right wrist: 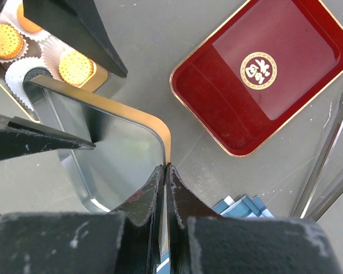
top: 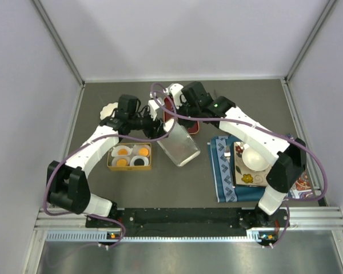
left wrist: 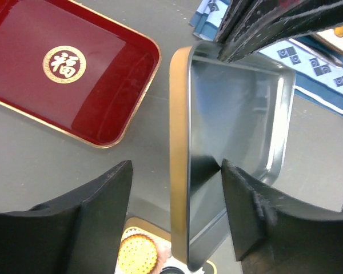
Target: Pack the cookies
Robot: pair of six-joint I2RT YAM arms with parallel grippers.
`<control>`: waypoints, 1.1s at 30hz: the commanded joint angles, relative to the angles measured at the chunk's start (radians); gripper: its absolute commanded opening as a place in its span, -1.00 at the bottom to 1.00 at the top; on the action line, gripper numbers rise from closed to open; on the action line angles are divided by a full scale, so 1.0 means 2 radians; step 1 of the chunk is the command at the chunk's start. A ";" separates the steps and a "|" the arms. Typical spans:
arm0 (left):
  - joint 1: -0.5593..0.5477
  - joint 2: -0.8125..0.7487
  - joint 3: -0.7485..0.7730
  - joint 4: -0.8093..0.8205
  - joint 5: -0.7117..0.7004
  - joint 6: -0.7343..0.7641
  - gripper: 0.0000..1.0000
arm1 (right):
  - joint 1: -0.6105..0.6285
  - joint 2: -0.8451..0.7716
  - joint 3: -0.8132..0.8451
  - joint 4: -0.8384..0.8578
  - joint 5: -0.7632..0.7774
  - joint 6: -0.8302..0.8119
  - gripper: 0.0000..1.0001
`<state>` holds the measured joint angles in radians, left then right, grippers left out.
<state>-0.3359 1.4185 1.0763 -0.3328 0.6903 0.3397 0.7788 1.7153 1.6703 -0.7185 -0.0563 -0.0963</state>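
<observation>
1. The top camera is fixed above and behind the arm bases; it looks down from far and takes in the whole counter (top: 228, 97).
2. The left wrist camera sits behind the left claw (left wrist: 176, 165) and looks along it, very near the silver lid (left wrist: 234, 125).
3. The right wrist camera looks likewise past the right claw (right wrist: 164, 166), from the opposite side.
4. All three views share the silver lid and the red tray (left wrist: 68, 74); both wrist views also catch some cookies (right wrist: 74, 64).
</observation>
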 commanded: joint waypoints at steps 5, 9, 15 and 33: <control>-0.031 0.025 0.052 -0.057 0.038 0.011 -0.30 | 0.012 -0.031 0.024 0.013 -0.011 0.004 -1.00; -0.033 0.025 0.055 -0.067 0.033 0.012 -0.75 | 0.012 -0.038 0.022 0.013 -0.008 0.004 -1.00; -0.033 0.006 0.053 -0.070 0.024 0.007 -1.00 | 0.011 -0.061 0.009 0.013 0.016 -0.002 -0.58; -0.026 -0.150 0.001 0.147 -0.028 -0.125 -1.00 | -0.173 -0.192 -0.085 0.034 -0.236 0.044 0.37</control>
<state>-0.3977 1.1843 1.0809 -0.2478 0.6540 0.2211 0.4831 1.3891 1.5455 -0.7109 -0.3359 -0.0319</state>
